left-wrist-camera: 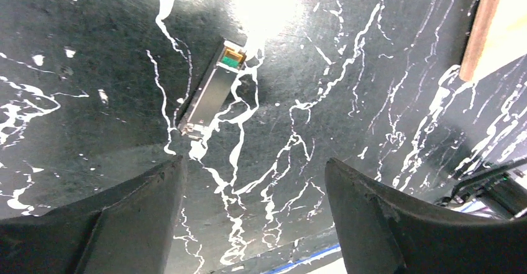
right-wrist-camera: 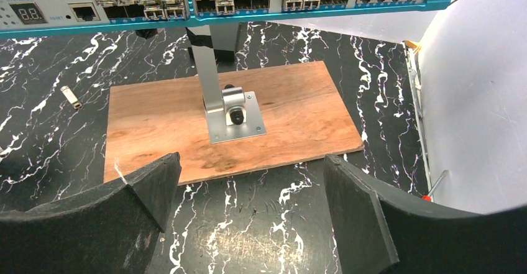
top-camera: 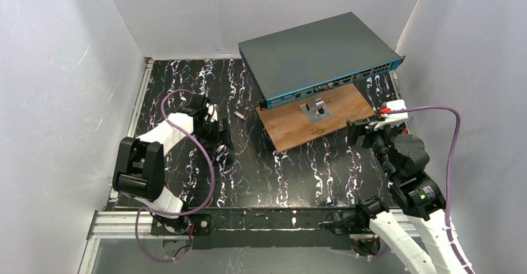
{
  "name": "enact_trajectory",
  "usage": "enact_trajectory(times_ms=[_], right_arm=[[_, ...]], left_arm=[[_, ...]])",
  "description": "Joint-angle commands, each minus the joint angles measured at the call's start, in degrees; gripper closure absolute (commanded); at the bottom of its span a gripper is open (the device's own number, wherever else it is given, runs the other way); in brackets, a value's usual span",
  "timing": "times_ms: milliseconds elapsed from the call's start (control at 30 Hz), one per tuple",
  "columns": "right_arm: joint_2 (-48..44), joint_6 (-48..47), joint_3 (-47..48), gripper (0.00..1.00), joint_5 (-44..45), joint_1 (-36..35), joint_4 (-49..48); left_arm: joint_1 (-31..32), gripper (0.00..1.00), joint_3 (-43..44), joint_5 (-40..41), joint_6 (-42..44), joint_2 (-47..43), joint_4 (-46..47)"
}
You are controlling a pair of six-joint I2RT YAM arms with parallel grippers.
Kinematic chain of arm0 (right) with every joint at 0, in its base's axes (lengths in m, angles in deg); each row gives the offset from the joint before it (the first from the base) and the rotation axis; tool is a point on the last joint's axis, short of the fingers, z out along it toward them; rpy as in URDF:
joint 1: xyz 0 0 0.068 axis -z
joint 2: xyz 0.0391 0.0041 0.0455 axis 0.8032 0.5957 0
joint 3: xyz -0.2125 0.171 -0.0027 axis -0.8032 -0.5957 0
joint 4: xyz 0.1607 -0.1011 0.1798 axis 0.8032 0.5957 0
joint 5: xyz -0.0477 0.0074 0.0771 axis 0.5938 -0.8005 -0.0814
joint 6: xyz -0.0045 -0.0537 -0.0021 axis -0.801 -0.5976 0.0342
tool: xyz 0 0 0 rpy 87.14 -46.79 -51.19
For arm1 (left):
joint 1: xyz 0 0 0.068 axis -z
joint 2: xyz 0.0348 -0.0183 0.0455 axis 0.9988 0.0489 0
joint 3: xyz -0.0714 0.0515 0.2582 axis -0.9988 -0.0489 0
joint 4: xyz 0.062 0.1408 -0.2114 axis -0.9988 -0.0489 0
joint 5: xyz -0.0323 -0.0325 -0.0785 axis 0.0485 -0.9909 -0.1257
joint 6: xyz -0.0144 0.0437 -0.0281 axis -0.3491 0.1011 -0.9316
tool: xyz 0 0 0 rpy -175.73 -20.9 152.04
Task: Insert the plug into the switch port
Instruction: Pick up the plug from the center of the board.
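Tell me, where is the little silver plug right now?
In the top view the plug lies loose on the black table, just left of the wooden board. The left gripper hangs open close to it, not touching.

Plug (top-camera: 239, 115) on the table (top-camera: 298, 174), left of the board (top-camera: 292, 128) (switch (top-camera: 317, 53) on a stand (top-camera: 316, 109) above it)
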Motion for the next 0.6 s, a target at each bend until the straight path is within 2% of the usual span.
enact_trajectory(times_ms=[0,133,367,567], right_arm=[[0.3,0.5,1.5,0.07,-0.1,0.3,-1.4],[0.3,0.5,1.6,0.07,-0.1,0.3,-1.2],[-0.7,1.0,1.6,0.07,0.2,0.3,-0.8],[0.0,1.0,2.0,0.07,-0.2,0.2,-1.1]], left_arm=[[0.1,0.22,2.4,4.3,1.4,-0.9,-2.4],[0.7,0.28,5.5,8.0,3.7,1.9,-3.2],[3.4,0.46,10.6,12.3,6.7,7.6,-4.0],[5.5,0.52,12.4,16.0,8.5,10.9,-4.3]])
